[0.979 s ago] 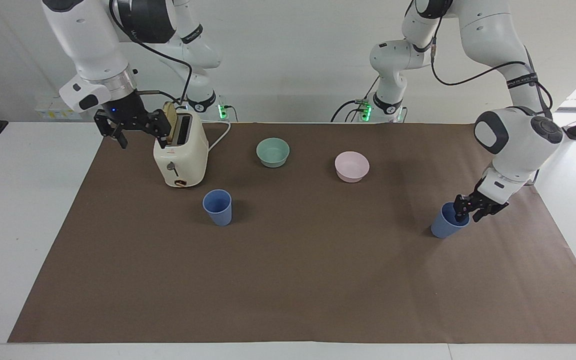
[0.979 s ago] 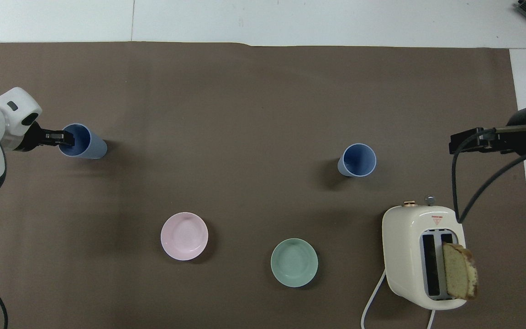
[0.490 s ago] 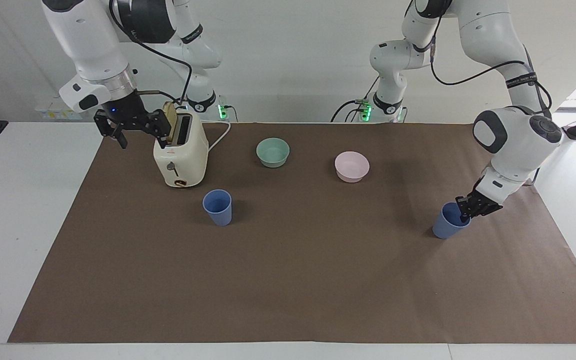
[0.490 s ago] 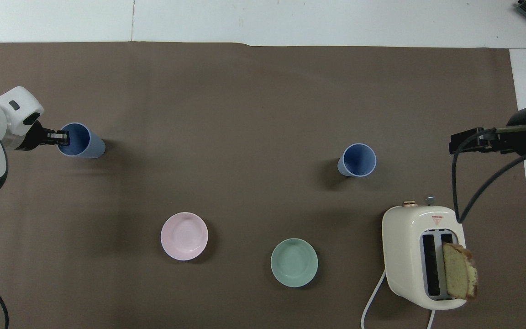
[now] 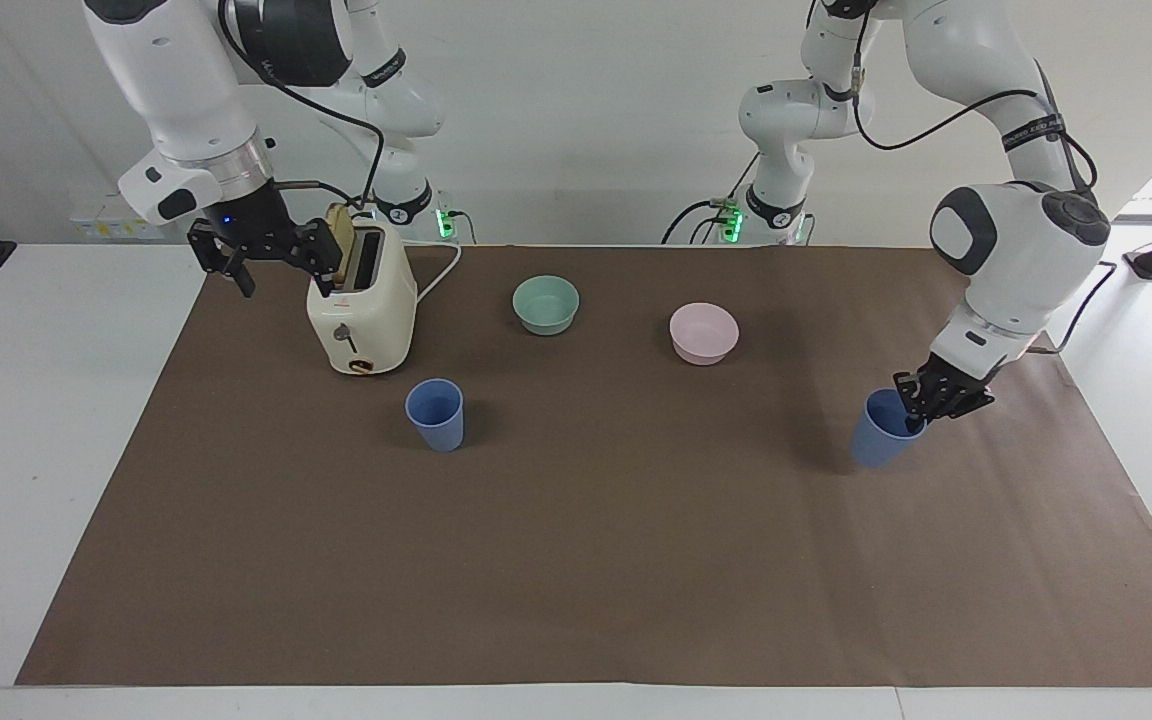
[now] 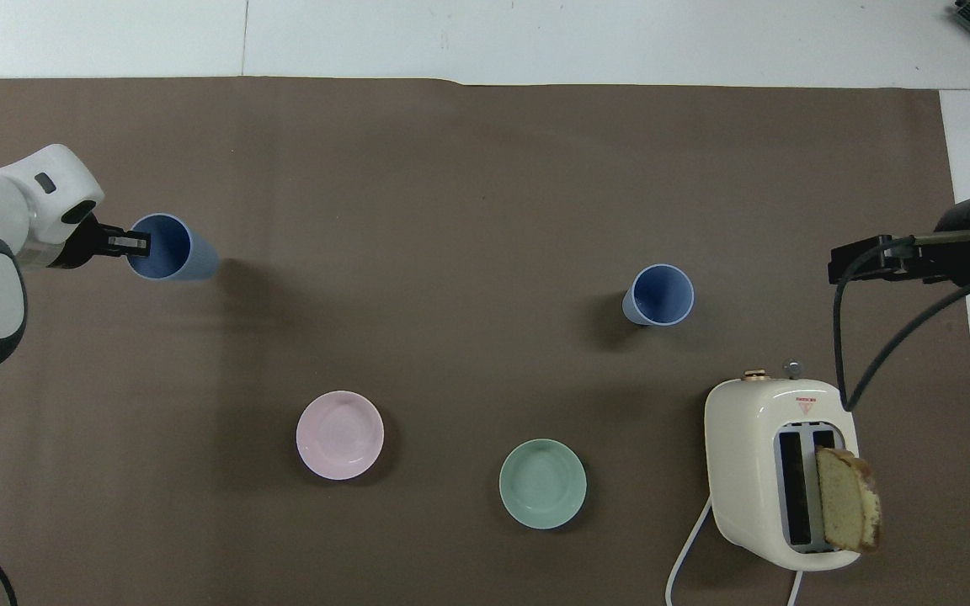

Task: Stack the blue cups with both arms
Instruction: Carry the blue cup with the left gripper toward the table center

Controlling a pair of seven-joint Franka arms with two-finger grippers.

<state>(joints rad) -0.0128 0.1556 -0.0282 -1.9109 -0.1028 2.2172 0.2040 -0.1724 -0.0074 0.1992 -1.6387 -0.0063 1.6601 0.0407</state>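
Pinching one blue cup's [image 5: 881,441] rim (tilted): left gripper [image 5: 921,408].

Lighting: bright, even, diffuse. Shadows: soft, faint, beside each cup [image 5: 435,414] and bowl [image 5: 704,333]. Focus: sharp; glare none.

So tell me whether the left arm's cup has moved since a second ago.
Yes. The left gripper has lifted its blue cup and shifted it slightly sideways.
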